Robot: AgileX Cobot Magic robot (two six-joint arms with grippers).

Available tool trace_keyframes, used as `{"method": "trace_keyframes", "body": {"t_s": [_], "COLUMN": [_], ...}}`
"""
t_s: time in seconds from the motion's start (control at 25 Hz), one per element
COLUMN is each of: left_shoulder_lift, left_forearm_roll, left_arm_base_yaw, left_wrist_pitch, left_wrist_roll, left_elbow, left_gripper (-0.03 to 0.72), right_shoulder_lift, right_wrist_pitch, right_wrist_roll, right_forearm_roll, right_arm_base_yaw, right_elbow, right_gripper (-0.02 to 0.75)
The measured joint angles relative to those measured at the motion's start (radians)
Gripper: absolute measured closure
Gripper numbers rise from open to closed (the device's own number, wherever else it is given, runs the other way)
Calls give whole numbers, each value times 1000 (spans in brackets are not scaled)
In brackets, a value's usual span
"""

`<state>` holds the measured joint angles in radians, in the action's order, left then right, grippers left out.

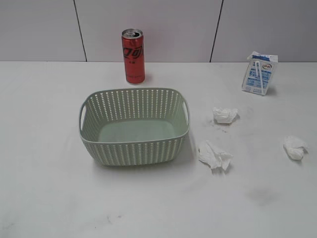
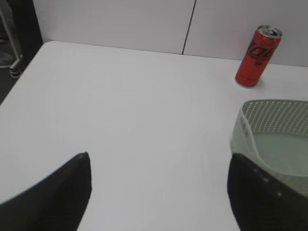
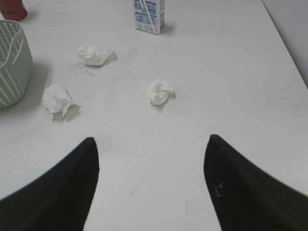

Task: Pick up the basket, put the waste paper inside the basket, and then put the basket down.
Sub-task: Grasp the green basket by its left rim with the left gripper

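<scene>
Bright, even light throughout, soft short shadows beside the basket point(image 1: 134, 126) (wrist views slightly hazy, near edges blurred).

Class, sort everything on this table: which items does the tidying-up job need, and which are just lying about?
Needed for the job:
basket
paper wad nearest the basket
paper wad near the carton
paper wad far right

Just lying about:
can
carton
</scene>
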<state>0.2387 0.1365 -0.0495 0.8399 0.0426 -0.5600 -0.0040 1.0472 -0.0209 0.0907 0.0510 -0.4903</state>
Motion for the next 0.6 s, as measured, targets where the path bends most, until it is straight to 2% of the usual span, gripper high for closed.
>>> {"method": "trace_keyframes", "body": {"t_s": [0.24,0.4,0.6], "left_shoulder_lift": [351,617,945], "left_forearm_roll": [131,164,165], "left_arm_base_yaw": [-9,-76,-165], "left_wrist_pitch": [-98,-97,-35], "left_wrist_roll": [-23,-84,-97], "left_elbow": [-87,-178,-356], "left_gripper": [78,97,99], "right_shoulder_lift": [0,0,0], "right_wrist_pitch": [0,0,0], "right_wrist_roll": [0,0,0], "right_forearm_roll": [0,0,0], "right_arm_base_yaw": [0,0,0], "right_elbow": [0,0,0], "right_gripper": [220,220,220]}}
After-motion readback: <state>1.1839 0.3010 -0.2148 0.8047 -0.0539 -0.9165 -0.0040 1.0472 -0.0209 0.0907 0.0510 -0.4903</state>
